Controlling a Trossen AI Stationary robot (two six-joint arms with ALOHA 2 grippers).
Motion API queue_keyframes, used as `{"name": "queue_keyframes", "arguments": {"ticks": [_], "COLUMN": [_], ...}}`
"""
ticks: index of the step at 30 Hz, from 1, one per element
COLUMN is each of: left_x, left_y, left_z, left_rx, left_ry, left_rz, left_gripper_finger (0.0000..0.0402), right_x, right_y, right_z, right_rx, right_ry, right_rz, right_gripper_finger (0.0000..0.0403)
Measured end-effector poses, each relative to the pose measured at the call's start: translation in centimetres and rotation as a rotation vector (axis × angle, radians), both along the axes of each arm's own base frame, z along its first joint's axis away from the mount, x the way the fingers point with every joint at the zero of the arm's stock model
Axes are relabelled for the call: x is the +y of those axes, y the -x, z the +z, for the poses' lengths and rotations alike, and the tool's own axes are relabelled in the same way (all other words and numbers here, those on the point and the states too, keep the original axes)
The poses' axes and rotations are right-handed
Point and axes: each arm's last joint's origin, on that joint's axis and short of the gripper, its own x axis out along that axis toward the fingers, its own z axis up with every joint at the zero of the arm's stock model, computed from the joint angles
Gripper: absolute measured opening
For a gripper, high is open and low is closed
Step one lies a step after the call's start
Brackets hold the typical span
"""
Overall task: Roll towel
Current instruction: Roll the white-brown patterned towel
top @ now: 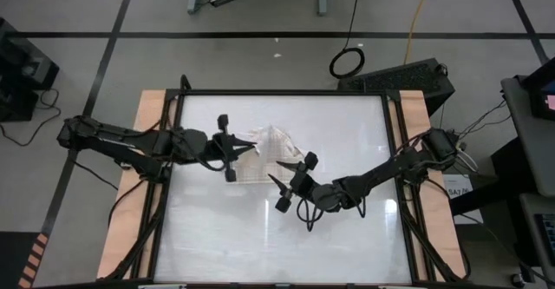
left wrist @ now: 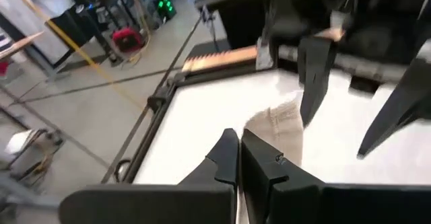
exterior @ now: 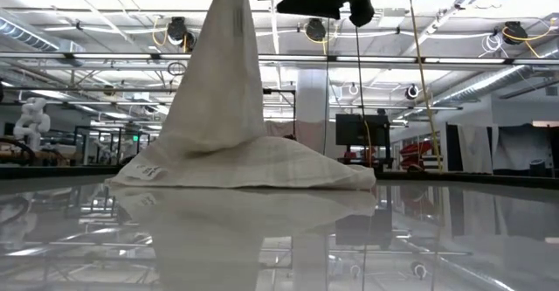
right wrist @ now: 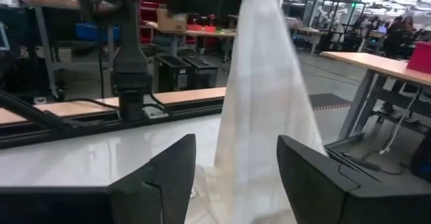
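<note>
Towel: your towel (top: 270,153) is lying on the far half of the white table (top: 286,237), near its middle; in the low view (exterior: 229,107) 1 part of it is being pulled up into a tall peak while the rest is spreading flat on the glossy surface.
Left gripper: your left gripper (top: 234,150) is hanging over the towel's left edge with its 2 fingers (left wrist: 232,158) pressed together; the cloth's peak is rising to it, so it is pinching the towel.
Right gripper: your right gripper (top: 295,178) is sitting just beside the towel's near right corner with its 2 fingers (right wrist: 161,173) spread apart; in its wrist view the hanging cloth (right wrist: 259,109) is showing in the gap between them, farther off, and nothing is being held.
In the way: the lifted cloth is standing between your 2 grippers, and in the left wrist view the right arm's dark fingers (left wrist: 313,76) are showing just to the right of the towel (left wrist: 283,126).
Around the table: wooden side boards (top: 146,141) are flanking the white top, a coiled cable ring (top: 347,62) is lying on the floor beyond the far edge, and a yellow cable (top: 421,16) is running across the floor nearby.
Room behind: benches and ceiling lights are showing in the low view.
</note>
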Motion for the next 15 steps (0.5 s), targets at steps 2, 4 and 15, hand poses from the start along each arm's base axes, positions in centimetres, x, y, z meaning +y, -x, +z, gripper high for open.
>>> {"name": "queue_keyframes", "arguments": {"ticks": [2, 4, 15], "left_x": [-0.2, -0.2, -0.2], "left_y": [-0.1, -0.1, -0.1], "left_z": [-0.7, -1.1, -1.0], "left_rx": [0.025, 0.040, 0.031], "left_ry": [-0.022, -0.055, -0.062], "left_rz": [0.025, 0.058, 0.089], "left_gripper_finger": [0.0008, 0.0008, 0.0008], "right_x": [-0.2, -0.6, -2.5], "right_y": [-0.2, -0.3, -2.4], "right_z": [0.1, -0.4, -5.5], "right_rx": [0.027, 0.086, 0.174], "right_ry": [0.027, 0.042, -0.001], "right_rz": [0.024, 0.055, 0.002], "right_gripper_finger": [0.0199, 0.0199, 0.0199]}}
